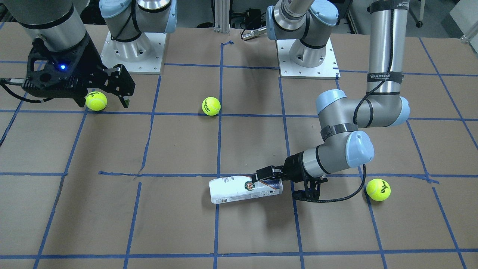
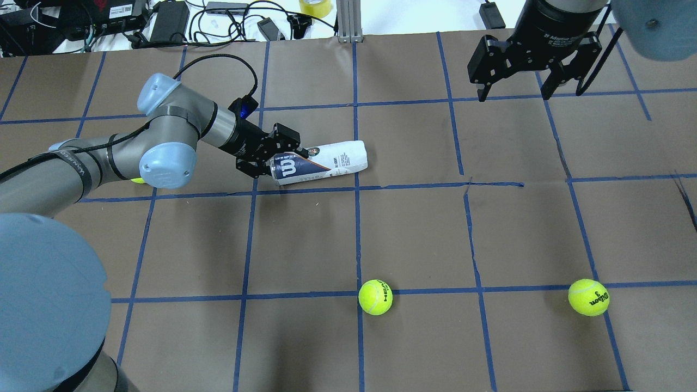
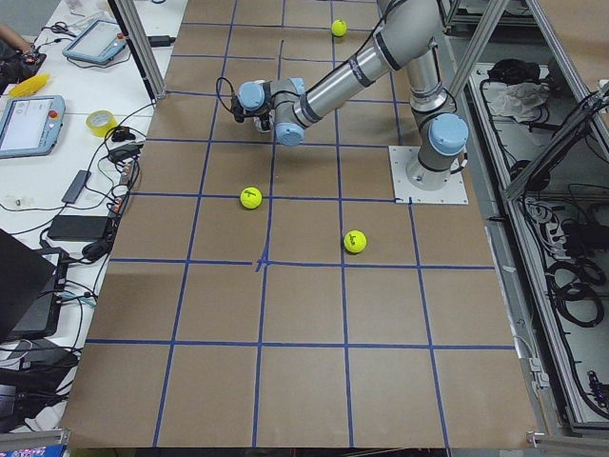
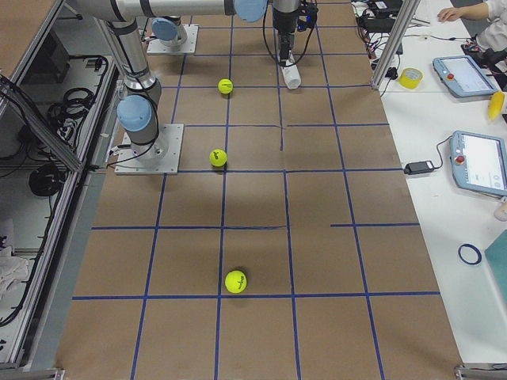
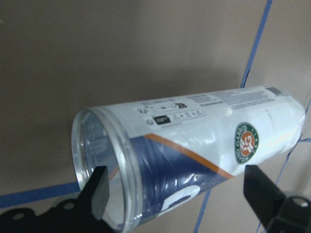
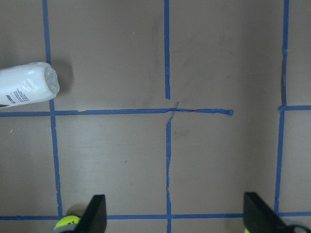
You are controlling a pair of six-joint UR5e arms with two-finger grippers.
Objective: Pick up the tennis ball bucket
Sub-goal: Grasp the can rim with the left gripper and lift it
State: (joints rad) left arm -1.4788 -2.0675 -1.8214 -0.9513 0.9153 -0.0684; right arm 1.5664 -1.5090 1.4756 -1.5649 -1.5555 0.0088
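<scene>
The tennis ball bucket (image 1: 239,189) is a clear tube with a white and navy label. It lies on its side on the brown table and also shows in the overhead view (image 2: 326,160). My left gripper (image 1: 267,179) is open and straddles the tube's open end, one finger on each side. The left wrist view shows the tube (image 5: 194,141) between the spread fingers (image 5: 99,194). I cannot tell whether the fingers touch it. My right gripper (image 2: 514,95) is open and empty, held high over the table. Its wrist view shows the tube's closed end (image 6: 24,90).
Three yellow-green tennis balls lie loose: one near the middle (image 2: 375,297), one below my right gripper (image 1: 96,101), and one beside my left arm (image 1: 378,189). Blue tape lines grid the table (image 2: 414,228). Both arm bases (image 1: 130,48) stand at the robot's edge.
</scene>
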